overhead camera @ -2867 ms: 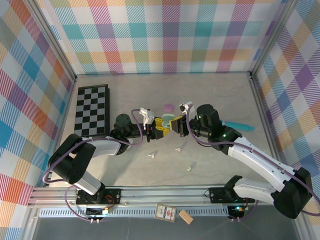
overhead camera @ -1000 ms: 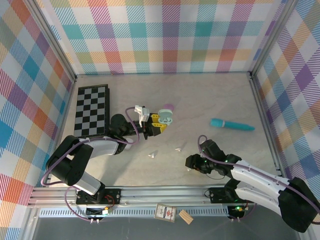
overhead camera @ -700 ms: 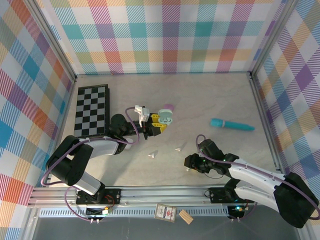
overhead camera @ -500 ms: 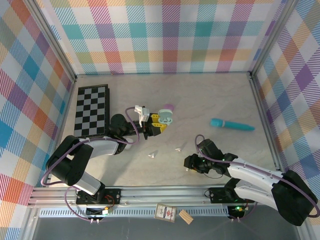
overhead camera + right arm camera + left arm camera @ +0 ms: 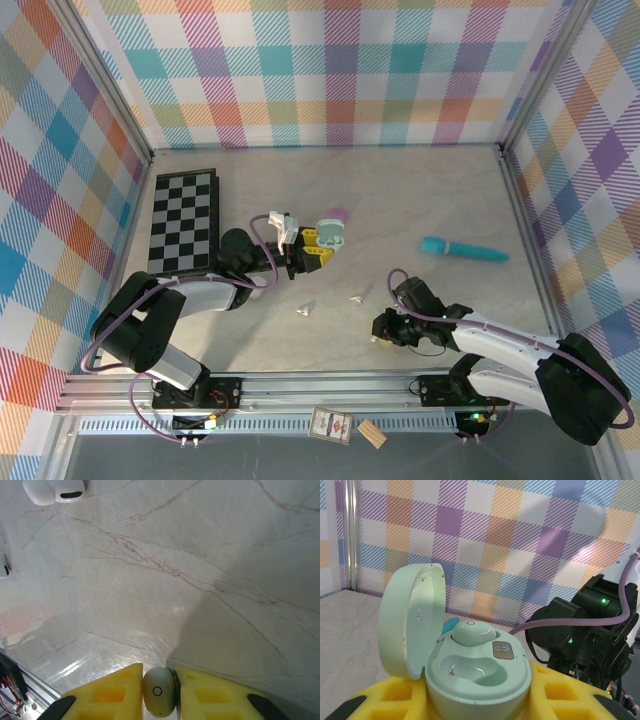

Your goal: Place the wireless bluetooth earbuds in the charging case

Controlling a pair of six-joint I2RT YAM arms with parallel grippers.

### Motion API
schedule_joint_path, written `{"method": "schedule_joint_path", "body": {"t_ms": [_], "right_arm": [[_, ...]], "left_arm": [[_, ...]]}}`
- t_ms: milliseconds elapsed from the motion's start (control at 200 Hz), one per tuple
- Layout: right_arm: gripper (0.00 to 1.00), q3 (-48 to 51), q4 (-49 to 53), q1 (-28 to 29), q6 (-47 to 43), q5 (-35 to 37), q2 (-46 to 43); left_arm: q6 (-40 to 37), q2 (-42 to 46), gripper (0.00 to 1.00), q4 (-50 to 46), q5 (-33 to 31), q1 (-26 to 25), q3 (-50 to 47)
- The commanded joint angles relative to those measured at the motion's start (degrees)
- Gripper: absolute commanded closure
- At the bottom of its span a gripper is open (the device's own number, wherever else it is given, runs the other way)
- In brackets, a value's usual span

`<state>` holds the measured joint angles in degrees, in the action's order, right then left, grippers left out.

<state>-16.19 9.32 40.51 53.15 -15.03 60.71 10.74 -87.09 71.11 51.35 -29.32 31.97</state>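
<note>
Where the right gripper [image 5: 379, 336] sits: low over the marble table [image 5: 420, 190], close to the front edge and ahead of its own arm's base.
Right gripper, opening: nearly closed, with a narrow gap between its two yellow pads [image 5: 115, 687].
Right gripper, contents: a pale mint earbud [image 5: 158, 692] is pinched between the pads. Its rounded face, marked with a small ring, is turned toward the wrist camera. I cannot tell whether it rests on the tabletop or sits just above it.
Left gripper [image 5: 316, 248]: raised near mid-table and clamped on the base of the charging case [image 5: 331, 234], with a yellow pad on either side of it.
Charging case: mint green. Its lid [image 5: 409, 621] is swung open and stands upright on the left in the wrist view.
Far well of the case: holds a seated earbud [image 5: 472, 632], also mint, with its domed top showing.
Near well [image 5: 477, 669]: bare and glossy.
Loose earbuds: two whitish ones lie on the table between the arms, the left loose earbud [image 5: 304, 311] and the right loose earbud [image 5: 357, 297]. Both are apart from either gripper.
Purple case [image 5: 337, 214]: just behind the mint case.
Teal wand [image 5: 464, 249]: lying flat, well to the right.
Chessboard [image 5: 183, 222]: flat on the table, far left.
</note>
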Motion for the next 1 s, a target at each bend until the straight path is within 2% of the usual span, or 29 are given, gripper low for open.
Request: {"method": "schedule_joint_path", "body": {"t_ms": [0, 350, 465, 645, 845, 995], "right_arm": [[0.81, -0.19, 1.90, 0.76, -1.15, 0.52, 1.03], [0.81, -13.18, 14.51, 0.65, -11.58, 9.58, -5.22], [0.80, -19.79, 16.73, 0.62, -15.01, 10.74, -5.08], [0.80, -30.32, 16.87, 0.62, -21.16, 11.34, -1.76], [0.80, -41.30, 13.84, 0.53, -27.40, 10.74, 3.88], [0.80, -47.05, 11.55, 0.56, -29.27, 7.40, 8.19]], "left_arm": [[-0.82, 1.38, 0.71, 2.94, -0.19, 0.49, -0.93], [-6.67, 2.47, 0.71, -3.90, -1.95, 0.30, -0.94], [-10.64, 3.92, 0.72, -6.96, -5.03, -0.29, -1.37], [-17.13, 6.78, 0.71, -13.62, -10.83, -1.43, -1.52], [-20.64, 7.33, 0.71, -17.86, -12.45, -1.96, -0.94], [-23.22, 8.28, 0.71, -21.60, -13.57, -2.41, -0.42]]}}
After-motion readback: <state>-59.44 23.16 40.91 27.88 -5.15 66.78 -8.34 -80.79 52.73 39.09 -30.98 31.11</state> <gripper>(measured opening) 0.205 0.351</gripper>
